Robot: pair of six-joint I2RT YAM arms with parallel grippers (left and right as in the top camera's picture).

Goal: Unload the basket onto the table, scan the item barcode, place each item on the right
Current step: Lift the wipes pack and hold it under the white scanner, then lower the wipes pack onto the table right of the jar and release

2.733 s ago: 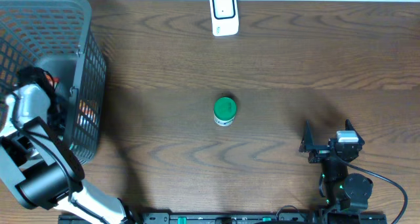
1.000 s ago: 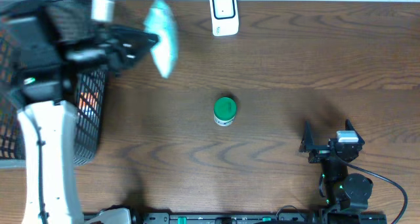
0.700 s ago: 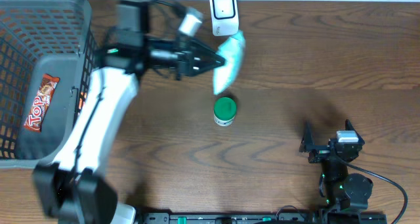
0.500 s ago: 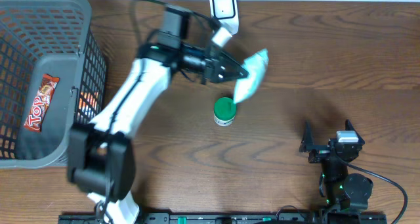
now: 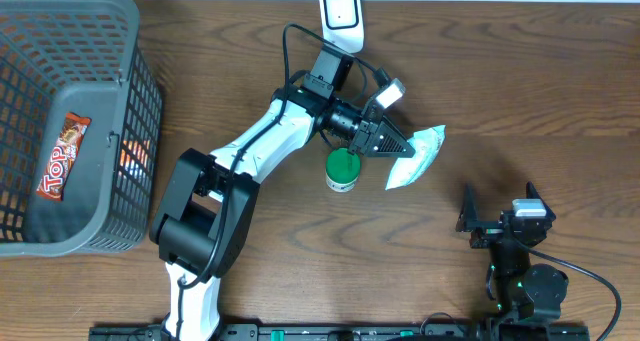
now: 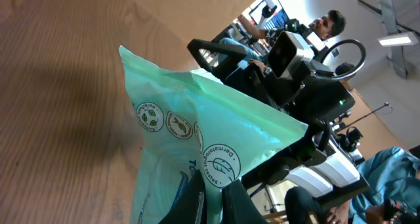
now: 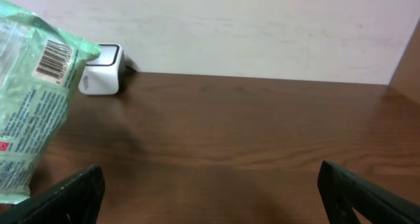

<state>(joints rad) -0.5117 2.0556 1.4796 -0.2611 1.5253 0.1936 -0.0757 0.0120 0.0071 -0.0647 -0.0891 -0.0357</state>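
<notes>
One pinch: my left gripper [image 5: 402, 147] held pale green plastic pouch [image 5: 422, 151]; right gripper [image 5: 500, 204] gaped idle. Barcode [image 7: 52, 58] needed turning toward small white scanner [image 5: 341, 19].

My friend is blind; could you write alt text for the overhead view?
The left hand holds a pale green packet over a table, beside a green-lidded jar. A white scanner sits at the far edge, a basket on the left, the open right hand idle.

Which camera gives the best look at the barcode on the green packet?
The right wrist view: the barcode faces it, stripes clear. Overhead shows only the green packet in the left gripper; the left wrist view shows its logo side.
</notes>
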